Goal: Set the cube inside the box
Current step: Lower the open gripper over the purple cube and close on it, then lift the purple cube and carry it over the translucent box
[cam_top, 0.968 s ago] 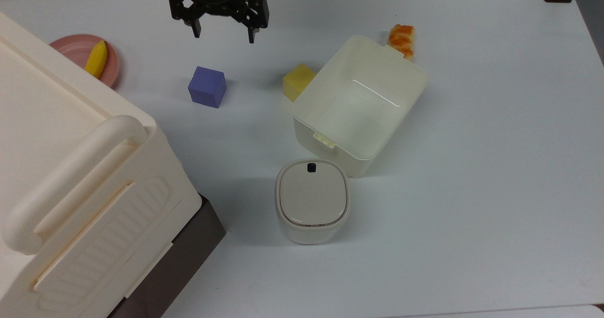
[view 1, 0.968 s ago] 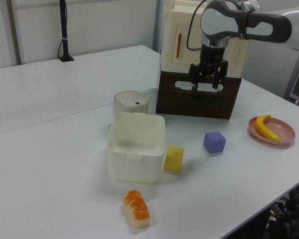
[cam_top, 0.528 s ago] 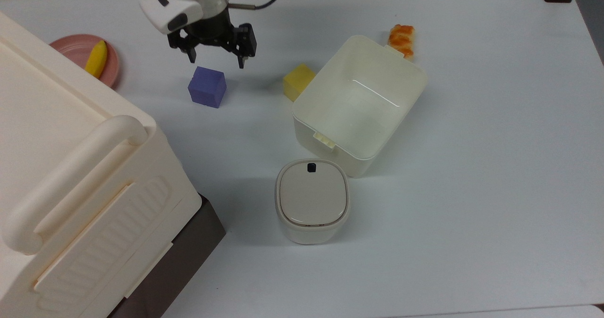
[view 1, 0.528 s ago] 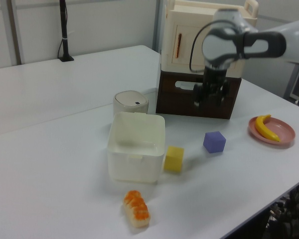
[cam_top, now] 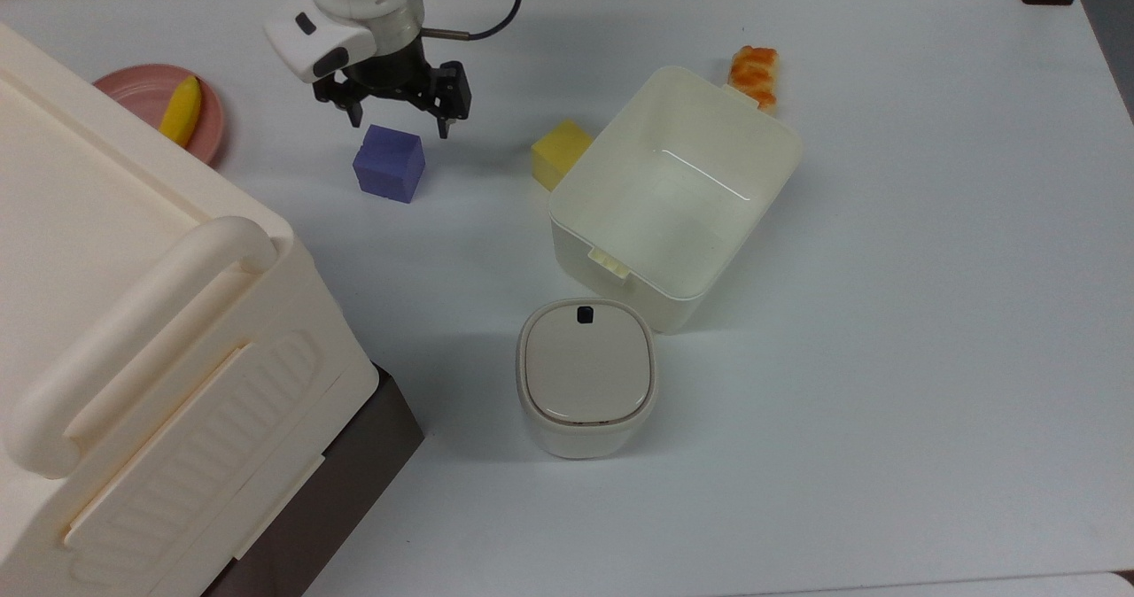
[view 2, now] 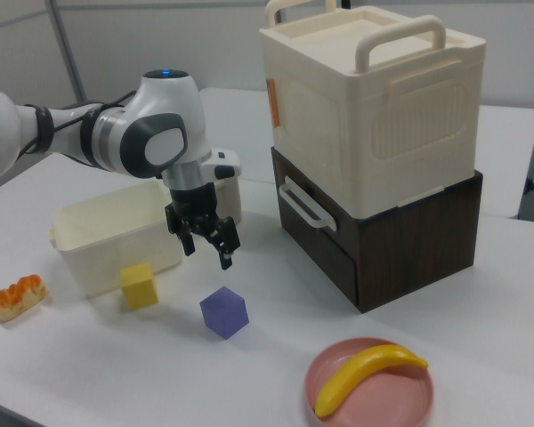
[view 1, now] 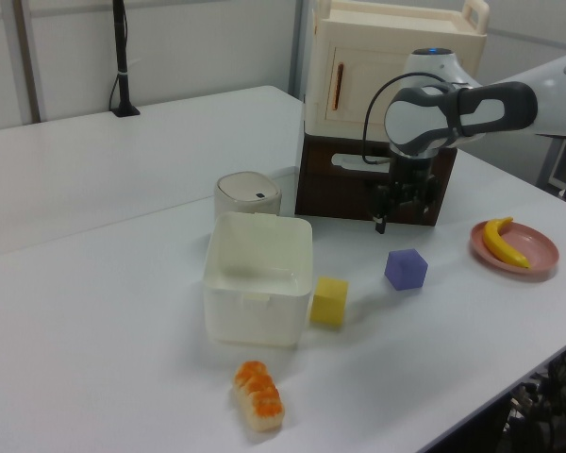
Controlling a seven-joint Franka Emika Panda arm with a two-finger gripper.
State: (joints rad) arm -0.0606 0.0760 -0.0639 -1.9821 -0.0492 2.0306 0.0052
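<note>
The Franka Panda arm (view 2: 116,133), at the upper left of the right view, is glossy white with dark grey bands at its joints and a large grey oval cap on the side of the wrist. A small blue light glows on top of that wrist housing. A thin black cable (cam_top: 496,12) loops out near the top edge of the top view. Below the white flange sits a black two-finger gripper (cam_top: 400,123), angular, with slim dark fingers (view 2: 225,258).
</note>
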